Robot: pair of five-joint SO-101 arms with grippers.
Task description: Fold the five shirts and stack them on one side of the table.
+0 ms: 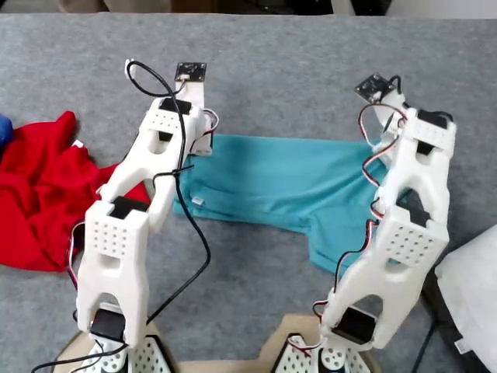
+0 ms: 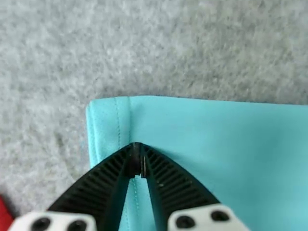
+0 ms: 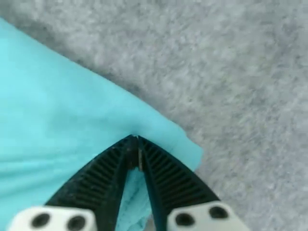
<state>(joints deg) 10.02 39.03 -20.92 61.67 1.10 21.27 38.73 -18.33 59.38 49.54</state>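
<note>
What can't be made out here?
- Teal shirt: both far corners, high view, covered by the left arm and right arm.
- Red shirt: high view, cut by the left edge, partly under the left arm.
- White cloth: cut by the right edge; shirt or not, unclear.
- Blue scrap: too little shows at the left edge.
- Left gripper, right gripper: how much cloth is pinched, wrist views, hidden inside the shut jaws.

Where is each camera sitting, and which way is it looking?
High view: fixed above the table, looking down; it shows the left arm, the right arm, the teal shirt and a red shirt.
Left wrist view: on the left arm's wrist, looking down past the left gripper, shut on the teal shirt's hemmed corner.
Right wrist view: on the right arm's wrist, looking down past the right gripper, shut on another corner.
Shared: all three show the teal shirt on the grey table.
</note>
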